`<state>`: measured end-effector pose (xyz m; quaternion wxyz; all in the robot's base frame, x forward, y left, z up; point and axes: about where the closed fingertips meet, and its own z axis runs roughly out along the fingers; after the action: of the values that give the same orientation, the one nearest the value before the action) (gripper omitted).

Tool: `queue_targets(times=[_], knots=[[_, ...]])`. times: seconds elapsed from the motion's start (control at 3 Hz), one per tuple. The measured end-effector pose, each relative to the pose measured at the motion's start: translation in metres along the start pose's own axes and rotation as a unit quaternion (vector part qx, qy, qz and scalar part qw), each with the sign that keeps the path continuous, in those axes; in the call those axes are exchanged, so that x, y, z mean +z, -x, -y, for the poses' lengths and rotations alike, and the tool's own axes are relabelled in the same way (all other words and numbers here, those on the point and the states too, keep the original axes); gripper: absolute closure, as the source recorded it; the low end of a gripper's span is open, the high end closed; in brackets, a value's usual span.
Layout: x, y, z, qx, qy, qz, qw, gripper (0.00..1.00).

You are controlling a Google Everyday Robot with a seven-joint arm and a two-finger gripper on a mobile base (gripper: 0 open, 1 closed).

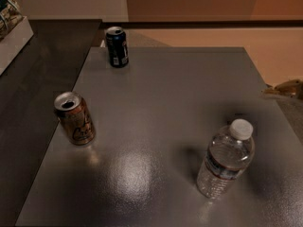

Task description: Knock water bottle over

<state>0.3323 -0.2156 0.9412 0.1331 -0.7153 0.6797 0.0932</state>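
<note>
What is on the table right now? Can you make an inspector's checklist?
Surface: grey matte tabletop, with a shiny glare patch near the front.
Job's thing: small clear ribbed plastic water bottle with a white cap, upright at the front right, not yet knocked over.
Clutter: orange-brown soda can, opened, upright near the left edge; dark blue can, upright at the far left corner.
Gripper: tip just in view at the right edge.
Cables: nothing seen.
Surroundings: dark counter on the left, white box at the top left, tan floor beyond the table.
</note>
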Motion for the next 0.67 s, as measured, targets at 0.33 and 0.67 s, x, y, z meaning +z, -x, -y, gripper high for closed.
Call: queue_targets(times=[0.33, 0.67], knots=[[0.021, 0.017, -0.014, -0.005, 0.014, 0.03, 0.9995, 0.0], [0.037, 0.036, -0.021, -0.002, 0.023, 0.058, 0.9981, 0.0]])
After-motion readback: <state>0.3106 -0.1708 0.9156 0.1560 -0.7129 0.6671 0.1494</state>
